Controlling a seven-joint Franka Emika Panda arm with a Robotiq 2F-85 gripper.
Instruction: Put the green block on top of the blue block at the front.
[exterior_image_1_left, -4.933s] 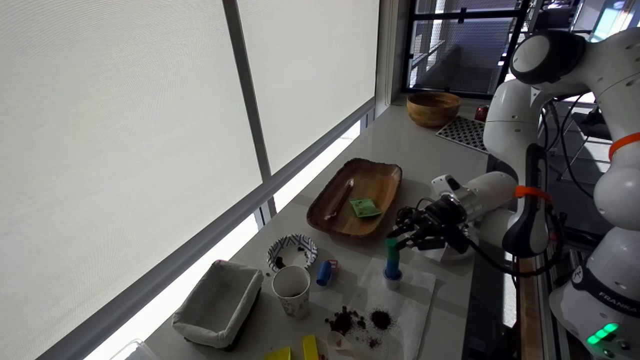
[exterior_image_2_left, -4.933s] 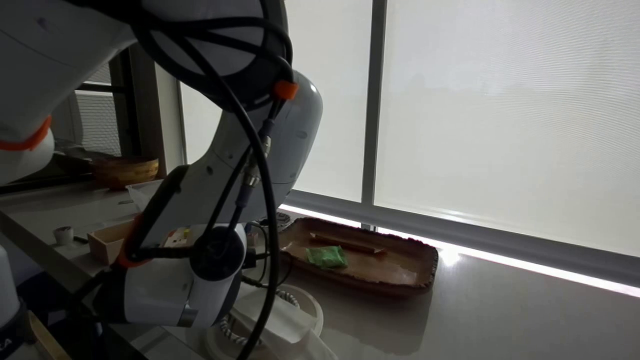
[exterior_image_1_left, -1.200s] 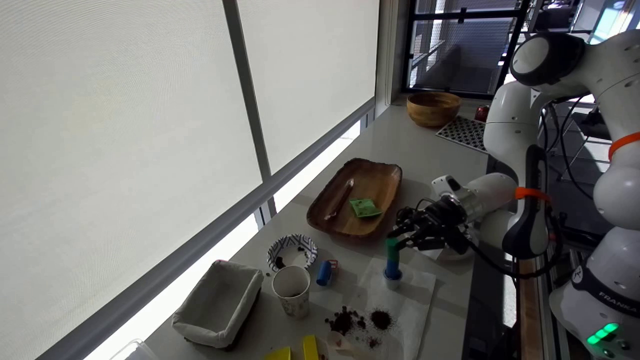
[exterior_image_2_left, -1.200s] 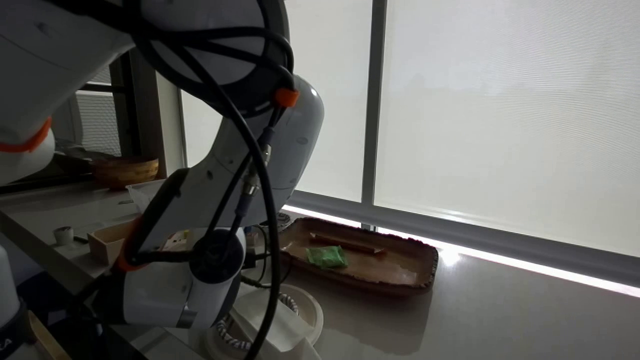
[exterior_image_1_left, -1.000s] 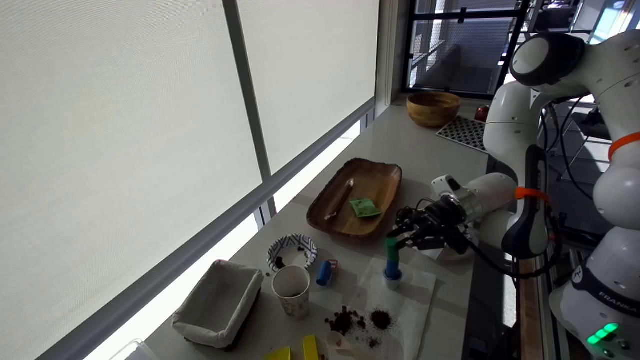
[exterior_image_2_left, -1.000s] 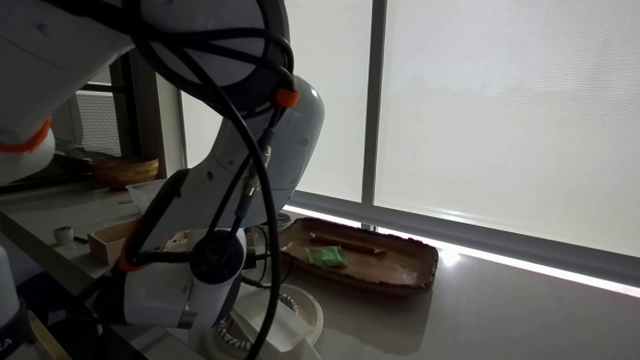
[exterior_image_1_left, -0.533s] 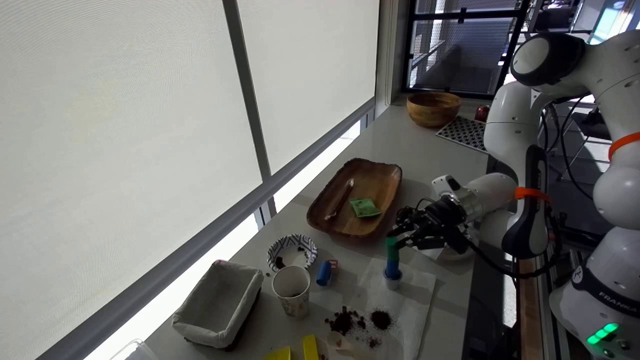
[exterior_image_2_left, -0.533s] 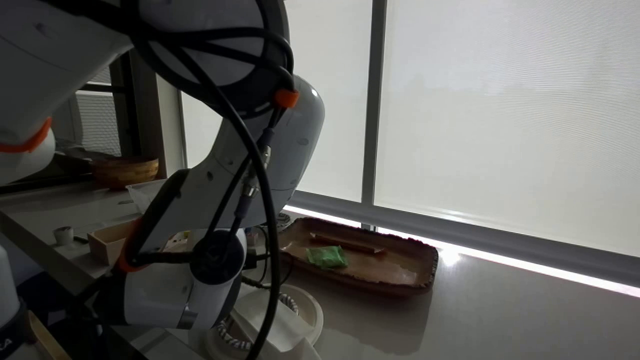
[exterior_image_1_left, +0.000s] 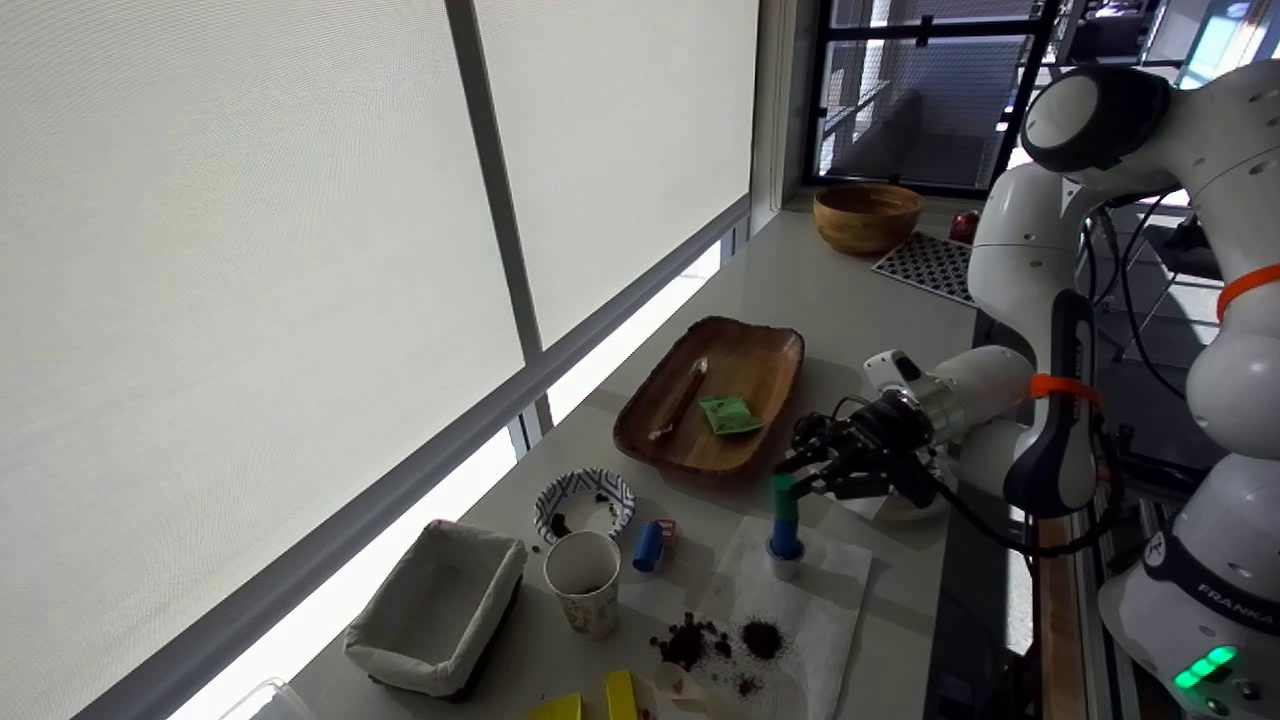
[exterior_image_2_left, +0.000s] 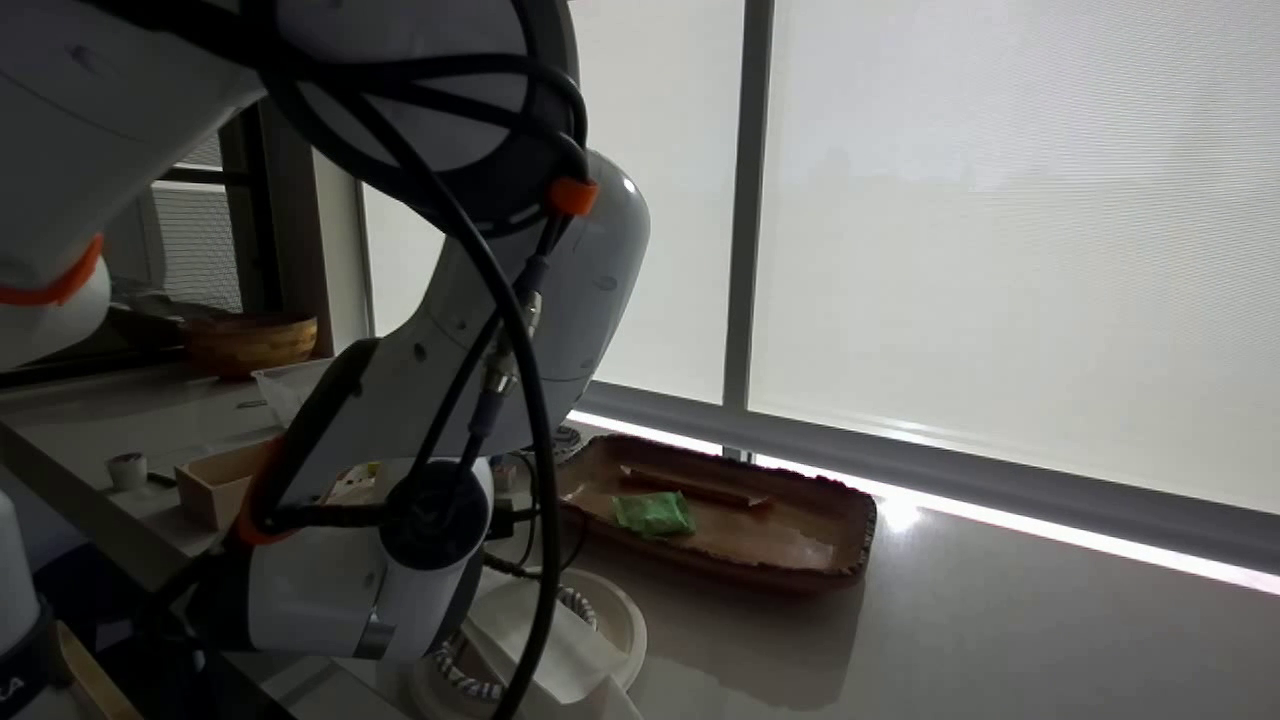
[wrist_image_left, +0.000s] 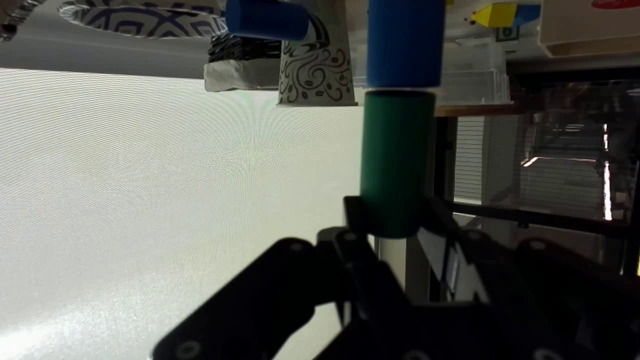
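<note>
Bench (exterior_image_1_left: 860, 315) ran long and pale between the window blinds (exterior_image_1_left: 270, 250) and the arm's base (exterior_image_1_left: 1150, 615), with the white paper sheet (exterior_image_1_left: 838, 590) lying near the edge on the robot's side. A broad stretch parted the wooden tray (exterior_image_1_left: 755, 360) from the wooden bowl (exterior_image_1_left: 866, 225), but in an exterior view one corner of that tray showed near the fingers (wrist_image_left: 353, 215). Toward the blinds, apart from those fingers, were a blue cylinder (exterior_image_1_left: 648, 547) on its side and a paper cup (exterior_image_1_left: 590, 610). The fingers were clamped on the green block (wrist_image_left: 395, 160) at its upper end. It was upright over the blue block (wrist_image_left: 406, 45), nearly in line; a thin pale line showed between the two in the wrist view, and I could not tell whether they touched. The blue block rose from or just behind a small blue-rimmed cup (exterior_image_1_left: 784, 567); which, I could not tell either. Both blocks were smooth cylinders in solid color. The tray's rim looked rough as bark, its floor was grained, and a crinkled green packet (exterior_image_1_left: 730, 415) lay in it. A dark, crumbly mound (exterior_image_1_left: 763, 638) lay on the paper sheet.
</note>
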